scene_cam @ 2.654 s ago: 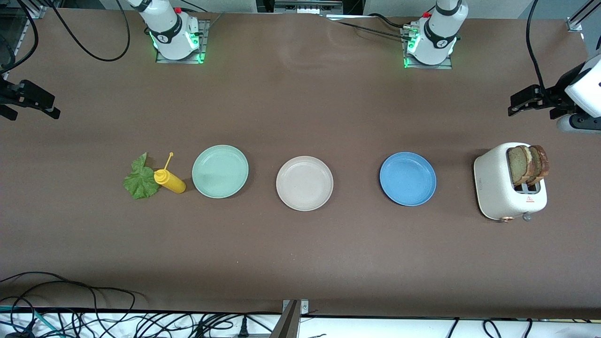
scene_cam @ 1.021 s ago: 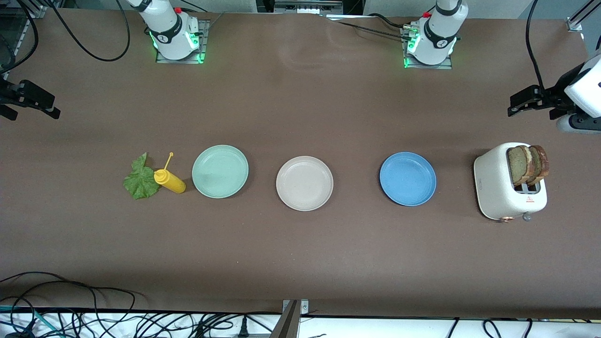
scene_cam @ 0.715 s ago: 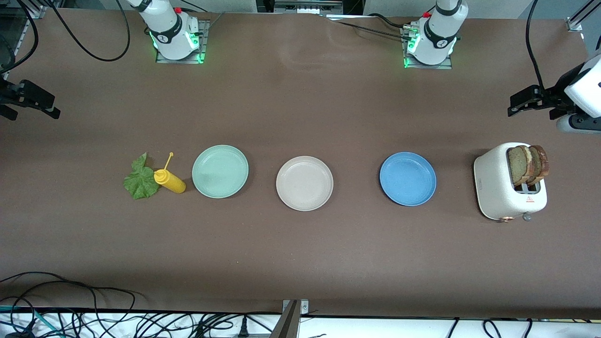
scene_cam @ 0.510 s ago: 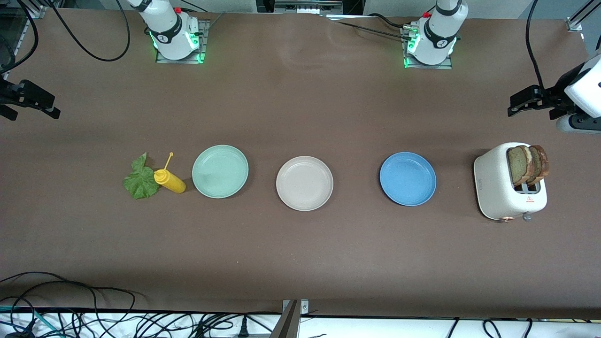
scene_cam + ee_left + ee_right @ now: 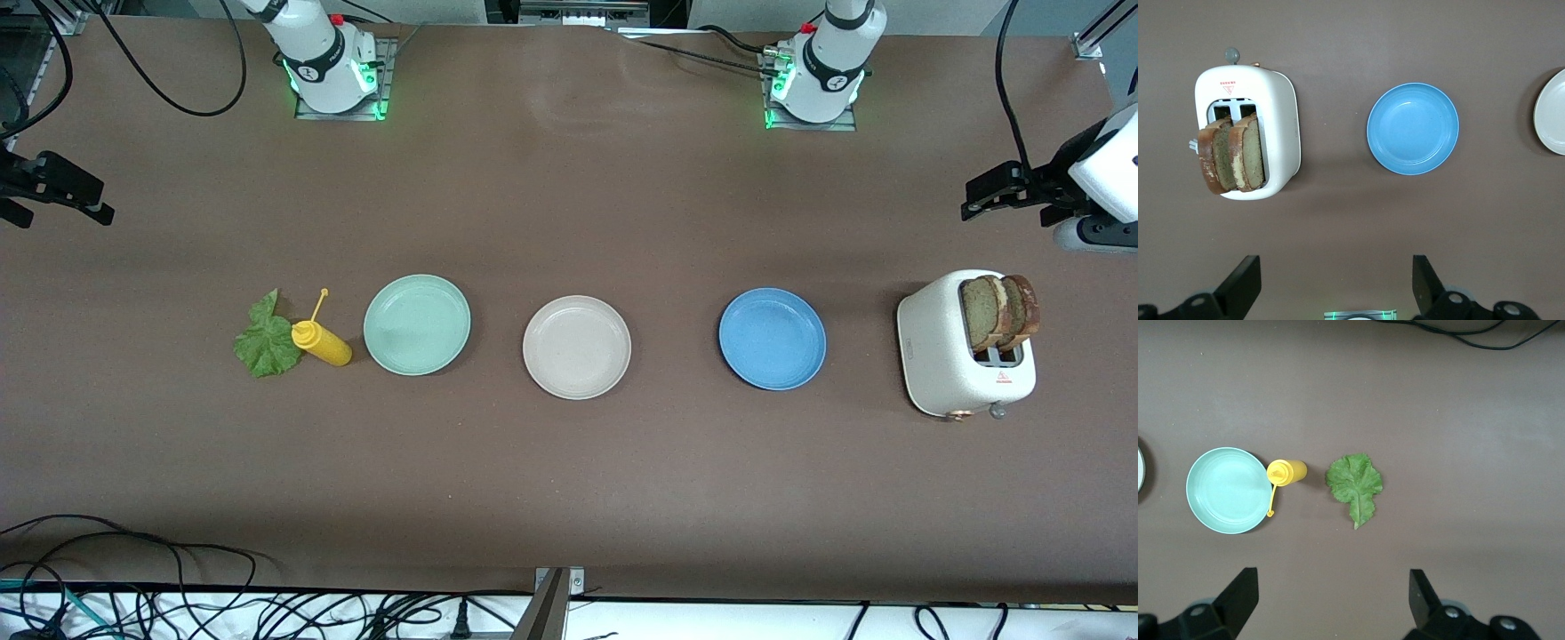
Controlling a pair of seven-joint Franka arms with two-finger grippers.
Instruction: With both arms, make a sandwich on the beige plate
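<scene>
Front view: beige plate (image 5: pixel 576 347) is seen bare mid-table, between mint-green plate (image 5: pixel 416 324) and blue plate (image 5: pixel 772 338), both bare. Two bread slices (image 5: pixel 999 311) are held upright in the toaster (image 5: pixel 965 356) at the left arm's end. Lettuce leaf (image 5: pixel 267 340) is laid touching the yellow bottle (image 5: pixel 322 342).

Left wrist view: left gripper (image 5: pixel 1337 287) is held high over the table, jaws fully spread, nothing gripped.

Right wrist view: right gripper (image 5: pixel 1333 603) likewise wide open, empty.
</scene>
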